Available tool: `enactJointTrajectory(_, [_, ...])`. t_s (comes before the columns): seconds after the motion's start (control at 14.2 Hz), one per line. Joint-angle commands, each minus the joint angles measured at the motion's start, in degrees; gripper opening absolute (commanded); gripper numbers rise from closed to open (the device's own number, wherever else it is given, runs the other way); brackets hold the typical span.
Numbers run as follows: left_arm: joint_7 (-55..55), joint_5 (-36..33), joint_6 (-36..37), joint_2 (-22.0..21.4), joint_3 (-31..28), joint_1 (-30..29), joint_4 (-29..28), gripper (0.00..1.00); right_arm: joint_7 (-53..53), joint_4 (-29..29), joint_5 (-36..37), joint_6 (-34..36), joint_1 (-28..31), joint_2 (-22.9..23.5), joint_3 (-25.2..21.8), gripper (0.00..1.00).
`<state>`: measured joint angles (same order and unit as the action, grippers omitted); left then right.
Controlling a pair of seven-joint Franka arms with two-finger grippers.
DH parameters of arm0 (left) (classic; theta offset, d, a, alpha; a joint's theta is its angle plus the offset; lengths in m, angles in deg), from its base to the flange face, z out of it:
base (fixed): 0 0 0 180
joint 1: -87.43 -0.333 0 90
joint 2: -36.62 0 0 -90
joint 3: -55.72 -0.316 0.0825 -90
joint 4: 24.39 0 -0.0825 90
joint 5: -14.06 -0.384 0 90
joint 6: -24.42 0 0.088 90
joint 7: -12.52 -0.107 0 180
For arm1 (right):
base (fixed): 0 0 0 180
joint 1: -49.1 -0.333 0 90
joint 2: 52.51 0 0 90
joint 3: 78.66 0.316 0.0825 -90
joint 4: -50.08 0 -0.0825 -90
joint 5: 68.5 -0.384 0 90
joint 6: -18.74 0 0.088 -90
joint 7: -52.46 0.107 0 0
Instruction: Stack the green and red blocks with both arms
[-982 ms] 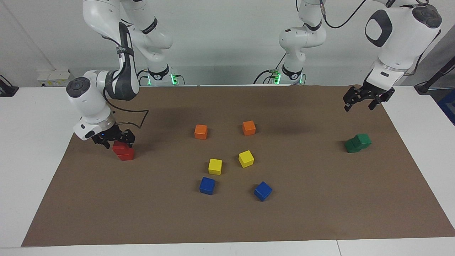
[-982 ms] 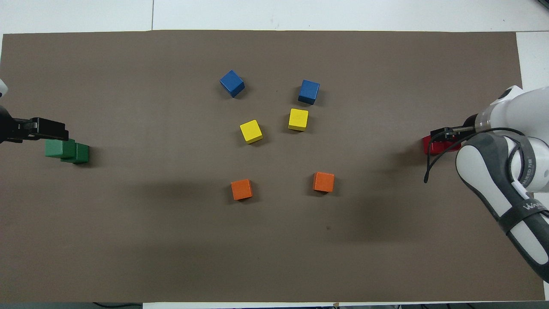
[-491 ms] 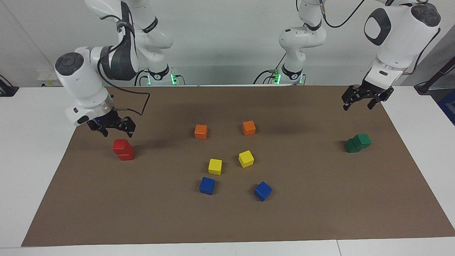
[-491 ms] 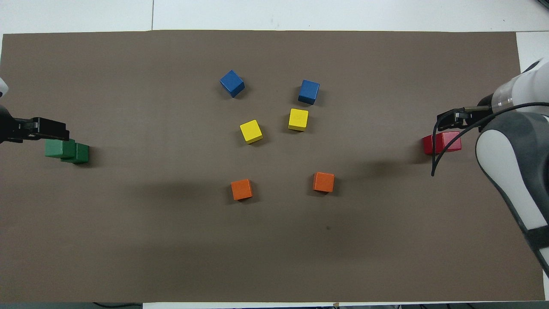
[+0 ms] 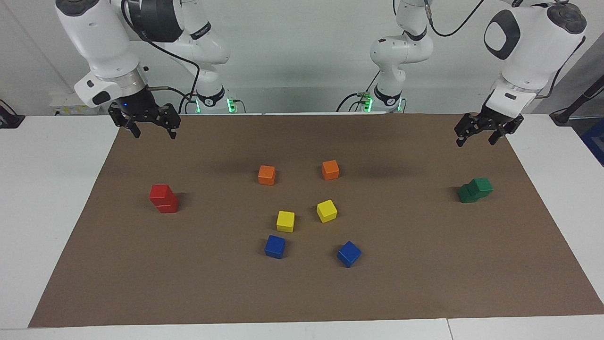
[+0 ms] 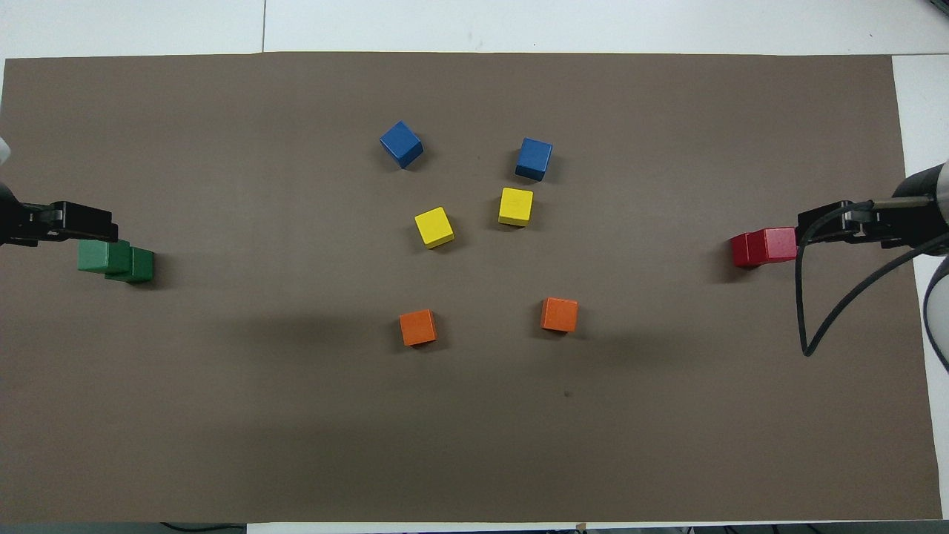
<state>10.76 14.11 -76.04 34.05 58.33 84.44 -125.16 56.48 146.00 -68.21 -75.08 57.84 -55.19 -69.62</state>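
Red blocks stand one on the other at the right arm's end of the worktop, on the brown mat, the upper cube set a little askew on the lower. The right hand hangs raised in the air above them with its fingers spread and nothing between them, well apart from the red stack below it. Green blocks are stacked the same way at the left arm's end of the mat, the upper cube shifted off-centre on the lower. The left hand hovers high over that green stack, its fingers also spread and empty, clear of the cubes beneath. Between the two hands, in the middle of the mat, lie two orange cubes, nearest the robots, then two yellow cubes, then two blue cubes farthest from the robots, all single and apart from one another.
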Motion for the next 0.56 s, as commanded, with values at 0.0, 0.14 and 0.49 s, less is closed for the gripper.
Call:
enactJointTrajectory(0.0, [1.7, 0.4, 0.3, -0.7, -0.8, 1.1, 0.3, 1.00, 0.2, -2.1, -0.6, 1.8, 0.7, 1.6, 0.3, 1.00])
enactJointTrajectory(0.14, [1.7, 0.4, 0.3, -0.7, -0.8, 1.1, 0.3, 1.00, 0.2, -2.1, -0.5, 2.2, 0.8, 1.5, 0.3, 1.00])
enactJointTrajectory(0.49, [1.7, 0.4, 0.4, -0.7, -0.8, 1.1, 0.3, 1.00, 0.2, -3.3, -0.1, 2.8, 0.8, 1.6, 0.3, 1.00])
